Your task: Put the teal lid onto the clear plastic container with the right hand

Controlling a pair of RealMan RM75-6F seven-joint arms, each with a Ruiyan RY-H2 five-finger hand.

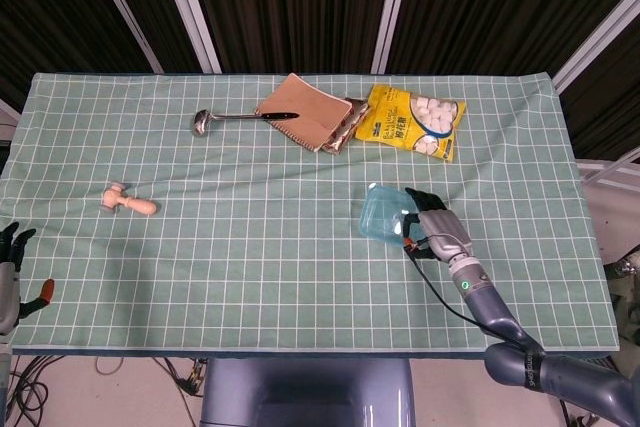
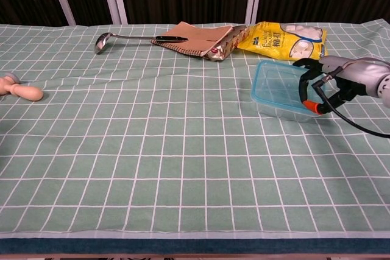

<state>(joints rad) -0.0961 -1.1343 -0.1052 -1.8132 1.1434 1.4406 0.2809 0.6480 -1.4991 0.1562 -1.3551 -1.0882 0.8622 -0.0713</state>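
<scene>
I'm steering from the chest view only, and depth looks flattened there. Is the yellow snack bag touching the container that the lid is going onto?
Observer: No. From the head view, a strip of bare checked cloth separates the yellow snack bag from the clear plastic container.
Operator: Where is the left hand? I can't see it.
Observer: The left hand is low beside the cloth's near left corner. It holds nothing and is far from the container.
Operator: And how does the right arm come in?
Observer: The right hand holds the teal lid by its right edge. Its forearm runs back to the near right corner.
</scene>
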